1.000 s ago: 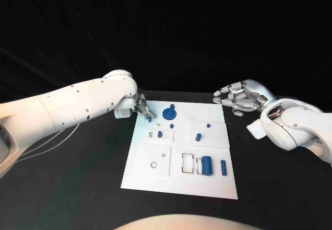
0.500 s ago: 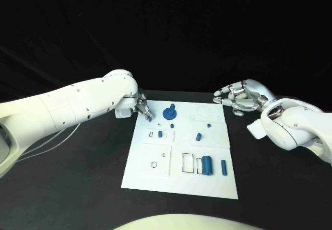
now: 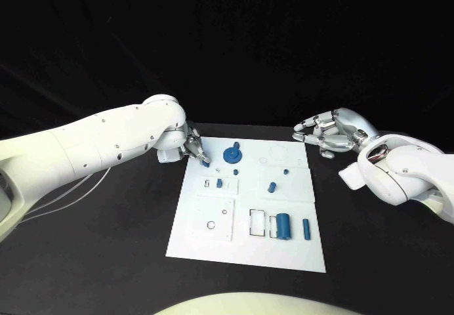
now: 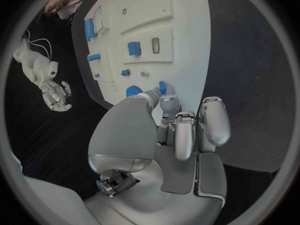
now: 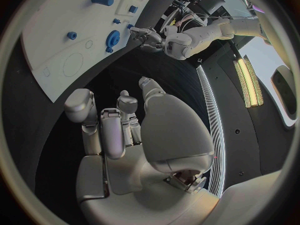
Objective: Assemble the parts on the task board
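Note:
The white task board (image 3: 246, 244) lies mid-table with several blue parts on it: a round gear-like piece (image 3: 231, 155), a thick cylinder (image 3: 283, 226) and a slim peg (image 3: 306, 228). My left hand (image 3: 194, 148) sits at the board's far left corner. Its fingers are curled, and the thumb and a finger pinch a small blue part (image 4: 162, 87) right at the board's surface (image 4: 187, 15). My right hand (image 3: 327, 134) hovers just off the far right corner with its fingers curled in on nothing, as the right wrist view (image 5: 119, 130) also shows.
Small blue pieces (image 3: 271, 188) stand in the board's middle recesses, and an empty rectangular slot (image 3: 256, 223) lies beside the cylinder. Black table (image 3: 104, 249) surrounds the board on both sides. From the right wrist, the gear (image 5: 112, 37) lies close to my left hand (image 5: 147, 37).

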Tool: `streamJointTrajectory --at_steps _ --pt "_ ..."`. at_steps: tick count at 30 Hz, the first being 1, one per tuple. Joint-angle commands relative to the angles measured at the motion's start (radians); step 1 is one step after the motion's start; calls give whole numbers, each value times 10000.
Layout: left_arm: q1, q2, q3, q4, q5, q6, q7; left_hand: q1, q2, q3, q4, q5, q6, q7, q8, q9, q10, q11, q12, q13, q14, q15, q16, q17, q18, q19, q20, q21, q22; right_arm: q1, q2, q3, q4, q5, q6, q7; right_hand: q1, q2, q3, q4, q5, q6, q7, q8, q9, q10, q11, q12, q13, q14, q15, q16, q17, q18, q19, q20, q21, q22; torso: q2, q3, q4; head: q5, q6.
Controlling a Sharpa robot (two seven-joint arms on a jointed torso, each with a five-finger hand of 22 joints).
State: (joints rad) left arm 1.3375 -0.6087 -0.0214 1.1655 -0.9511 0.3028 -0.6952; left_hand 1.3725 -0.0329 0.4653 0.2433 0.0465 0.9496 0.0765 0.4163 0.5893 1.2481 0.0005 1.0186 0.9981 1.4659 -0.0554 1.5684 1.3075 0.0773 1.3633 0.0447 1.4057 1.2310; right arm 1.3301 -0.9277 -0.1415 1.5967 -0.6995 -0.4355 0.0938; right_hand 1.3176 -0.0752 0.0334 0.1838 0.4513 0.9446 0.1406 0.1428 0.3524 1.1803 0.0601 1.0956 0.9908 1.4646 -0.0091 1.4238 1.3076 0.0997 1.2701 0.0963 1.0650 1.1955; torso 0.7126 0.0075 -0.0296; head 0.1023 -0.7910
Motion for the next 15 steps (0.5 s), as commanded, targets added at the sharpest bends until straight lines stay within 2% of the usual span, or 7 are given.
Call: streamJointTrajectory --at_steps 1,8,15 --pt "-9 -116 2 130 690 67 127 -33 -143 897 -675 28 -86 -1 115 186 -12 12 -40 -36 1049 -11 24 2633 -19 -37 27 -33 5 -7 6 0 -7 -99 56 9 18 51 14 20 48 41 -14 9 11 -21 -47 25 -4 358 -59 -17 231 186 15 -18 -50 0 2 5 3 13 12" --pt "-18 -638 4 675 1320 -258 345 -86 -444 1542 -913 29 -102 -18 309 281 85 -13 2 -25 1049 -35 24 2633 -27 -4 22 -4 66 -10 -7 0 -13 -114 42 9 17 63 12 28 56 36 -12 8 11 -27 -46 20 -16 353 -59 -28 214 188 10 -19 -65 -8 -5 6 23 51 32" --pt "-11 -1379 26 1717 1555 -798 689 -231 -801 2187 -1140 26 -73 -42 515 373 244 -43 81 11 1049 -59 24 2633 -62 109 0 90 240 -11 -21 0 -15 -121 22 12 9 72 9 37 60 35 -10 7 12 -27 -44 20 -19 353 -58 -30 212 189 8 -19 -70 -11 -4 4 8 100 37"
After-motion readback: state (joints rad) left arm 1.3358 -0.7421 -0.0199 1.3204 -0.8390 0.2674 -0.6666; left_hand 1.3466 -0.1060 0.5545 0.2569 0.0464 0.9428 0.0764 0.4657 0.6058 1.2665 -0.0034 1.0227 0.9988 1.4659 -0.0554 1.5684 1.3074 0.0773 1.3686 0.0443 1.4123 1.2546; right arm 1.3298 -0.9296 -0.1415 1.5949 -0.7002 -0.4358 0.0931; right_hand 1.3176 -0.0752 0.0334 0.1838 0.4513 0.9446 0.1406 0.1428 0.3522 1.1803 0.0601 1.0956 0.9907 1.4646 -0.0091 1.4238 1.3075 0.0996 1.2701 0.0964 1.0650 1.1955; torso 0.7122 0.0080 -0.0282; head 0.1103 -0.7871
